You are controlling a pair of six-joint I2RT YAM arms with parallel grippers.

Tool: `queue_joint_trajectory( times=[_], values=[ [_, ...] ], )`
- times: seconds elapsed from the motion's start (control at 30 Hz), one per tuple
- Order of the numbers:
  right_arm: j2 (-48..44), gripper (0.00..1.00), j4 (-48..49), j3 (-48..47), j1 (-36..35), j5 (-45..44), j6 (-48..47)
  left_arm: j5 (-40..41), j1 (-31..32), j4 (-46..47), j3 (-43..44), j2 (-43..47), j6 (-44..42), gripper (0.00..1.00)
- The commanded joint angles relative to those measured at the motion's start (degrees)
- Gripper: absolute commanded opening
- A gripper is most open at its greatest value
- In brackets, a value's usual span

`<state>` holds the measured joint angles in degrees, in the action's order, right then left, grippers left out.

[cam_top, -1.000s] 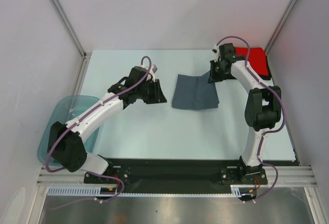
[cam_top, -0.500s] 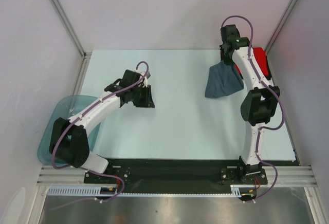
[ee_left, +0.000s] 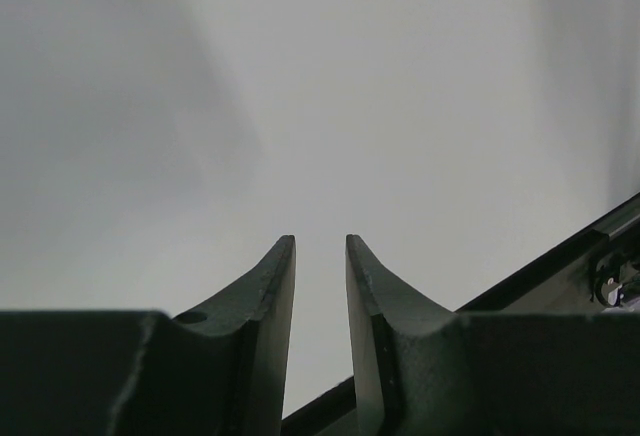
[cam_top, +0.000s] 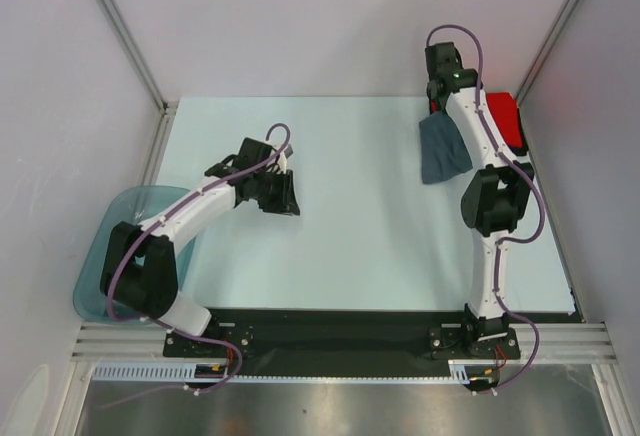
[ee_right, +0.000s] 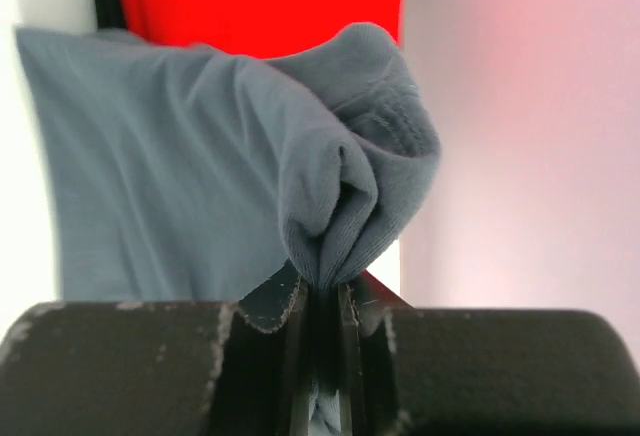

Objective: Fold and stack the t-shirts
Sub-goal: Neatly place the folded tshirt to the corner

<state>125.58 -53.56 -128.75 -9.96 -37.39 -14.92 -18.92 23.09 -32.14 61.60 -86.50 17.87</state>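
Right end effector (ee_right: 322, 294) pinches blue-grey t-shirt (ee_right: 180, 156) aloft; left end effector (ee_left: 320, 244) seemingly empty, parted.

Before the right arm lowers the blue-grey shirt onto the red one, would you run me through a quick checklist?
1. Right fingers shut on the blue-grey shirt: ok.
2. Shirt folded flat: not ok, it hangs bunched.
3. Its lower edge off the table: cannot tell.
4. Red shirt lying folded in the far right corner: ok.
5. Left fingers empty, well away from both shirts: ok.
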Motion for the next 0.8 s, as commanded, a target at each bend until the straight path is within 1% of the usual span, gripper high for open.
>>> queue_joint_trajectory(
  times=[0.0, 0.37, 0.53, 0.63, 0.77],
  values=[
    [0.10, 0.00, 6.18, -5.37, 0.11, -5.85, -4.24, -1.74, -0.68, 0.94, 0.10, -0.60, -1.78, 0.32],
    [3.79, 0.00, 16.99, -11.52, -0.59, -5.86, -8.55, -2.18, -1.56, 0.94, -0.08, -1.57, -1.70, 0.31],
    [5.11, 0.00, 21.91, -13.02, -1.03, -6.91, -14.43, -2.70, -1.73, 1.20, -0.17, -2.36, -1.52, 0.31],
    [5.47, 0.00, 22.71, -12.93, -1.21, -8.40, -15.75, -2.88, -1.82, 1.20, 0.01, -2.71, -1.52, 0.31],
    [5.82, 0.00, 23.15, -12.93, -1.12, -11.04, -15.23, -3.14, -1.91, 1.29, 0.10, -3.23, -1.43, 0.31]
  ],
)
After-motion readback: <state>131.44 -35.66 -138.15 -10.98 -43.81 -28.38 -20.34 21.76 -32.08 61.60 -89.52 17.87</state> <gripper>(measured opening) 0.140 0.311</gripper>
